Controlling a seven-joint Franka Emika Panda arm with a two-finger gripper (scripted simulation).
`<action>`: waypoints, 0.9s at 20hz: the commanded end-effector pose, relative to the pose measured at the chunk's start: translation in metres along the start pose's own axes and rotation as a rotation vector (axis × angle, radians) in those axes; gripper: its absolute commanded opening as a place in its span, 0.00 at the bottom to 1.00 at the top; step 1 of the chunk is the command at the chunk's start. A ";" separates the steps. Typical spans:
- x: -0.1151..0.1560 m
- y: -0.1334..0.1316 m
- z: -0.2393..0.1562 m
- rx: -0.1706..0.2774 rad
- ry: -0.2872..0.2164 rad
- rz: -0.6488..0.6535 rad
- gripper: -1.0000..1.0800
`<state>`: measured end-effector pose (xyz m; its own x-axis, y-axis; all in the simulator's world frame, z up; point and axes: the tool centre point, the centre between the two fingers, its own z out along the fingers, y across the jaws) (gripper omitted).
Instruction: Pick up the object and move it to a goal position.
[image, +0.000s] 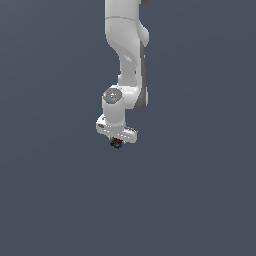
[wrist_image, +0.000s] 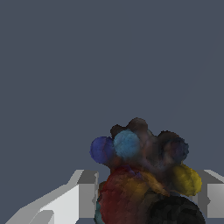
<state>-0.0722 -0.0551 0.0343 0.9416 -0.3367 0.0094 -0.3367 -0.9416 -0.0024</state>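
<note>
The object (image: 117, 144) is a tiny dark lump with reddish-brown and blue specks, seen in the exterior view right under the white hand of my arm. In the wrist view the object (wrist_image: 144, 175) is large and close: dark, with blue, red-brown and yellow bulges, sitting between my two grey-white fingers (wrist_image: 81, 197). My gripper (image: 117, 142) is shut on it, one finger on each side. The fingertips are mostly visible beside the object in the wrist view.
A plain dark grey-blue surface (image: 200, 200) fills both views. The white arm (image: 127, 45) comes down from the top of the exterior view. No goal marker shows.
</note>
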 end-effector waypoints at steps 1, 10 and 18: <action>-0.004 0.000 0.005 -0.003 -0.009 -0.002 0.00; 0.012 0.024 -0.007 -0.001 -0.005 0.000 0.00; 0.023 0.042 -0.012 -0.002 -0.009 -0.002 0.00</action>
